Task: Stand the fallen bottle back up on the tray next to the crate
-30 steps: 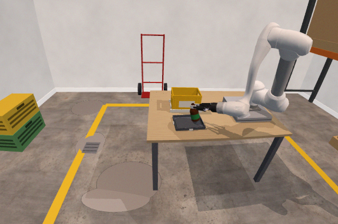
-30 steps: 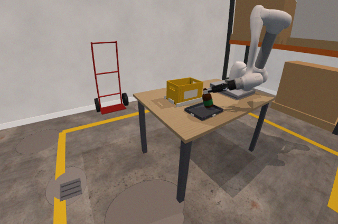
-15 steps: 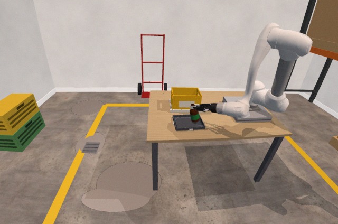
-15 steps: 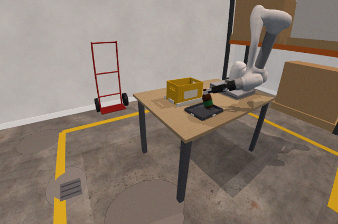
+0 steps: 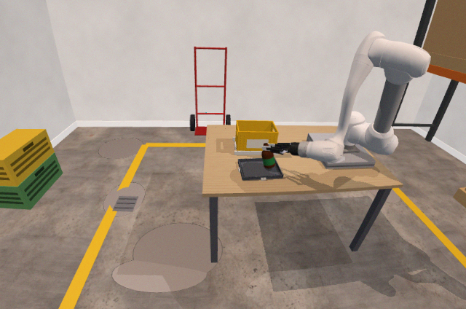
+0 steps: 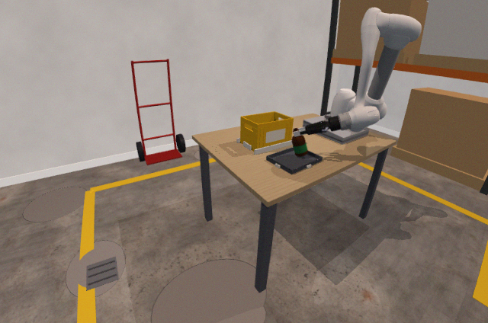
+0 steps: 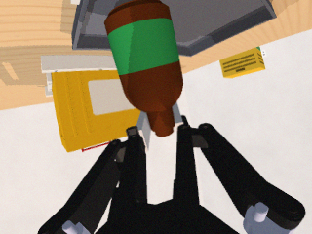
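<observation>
A brown bottle (image 5: 268,159) with a green label stands nearly upright over the right part of the dark tray (image 5: 259,169); its base is at or just above the tray floor. It also shows in the exterior view (image 6: 300,145) above the tray (image 6: 294,159). My gripper (image 5: 268,146) reaches in level from the right and is shut on the bottle's neck. In the wrist view my fingers clamp the neck of the bottle (image 7: 147,61), with the tray (image 7: 175,0) behind it.
A yellow crate (image 5: 256,134) stands just behind the tray on the wooden table (image 5: 293,170). My arm's grey base plate (image 5: 344,151) lies at the table's right. A red hand truck (image 5: 209,89) stands by the far wall.
</observation>
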